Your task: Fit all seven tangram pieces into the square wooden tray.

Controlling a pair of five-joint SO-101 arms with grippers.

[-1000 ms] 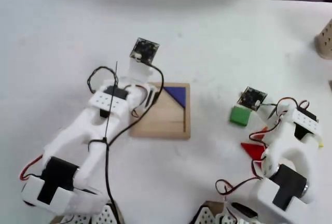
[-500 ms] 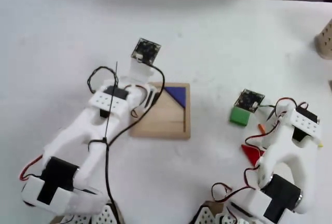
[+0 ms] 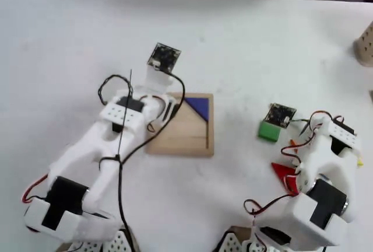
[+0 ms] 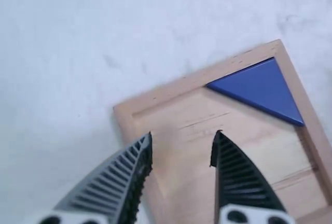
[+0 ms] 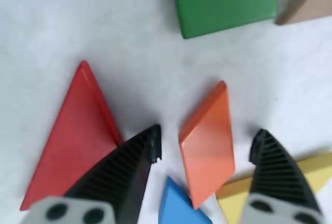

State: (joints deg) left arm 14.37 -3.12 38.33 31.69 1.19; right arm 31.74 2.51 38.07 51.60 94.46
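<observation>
While the right gripper (image 5: 206,142) gaped wide:
orange piece (image 5: 207,130) lay between its tips, red triangle (image 5: 72,146) just outside one.

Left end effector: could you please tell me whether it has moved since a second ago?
No; the left end effector stays over the wooden tray's same corner.

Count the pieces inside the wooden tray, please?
1. A blue triangle sits in the wooden tray's far right corner. The left arm covers part of the tray, so more may be hidden.
</observation>
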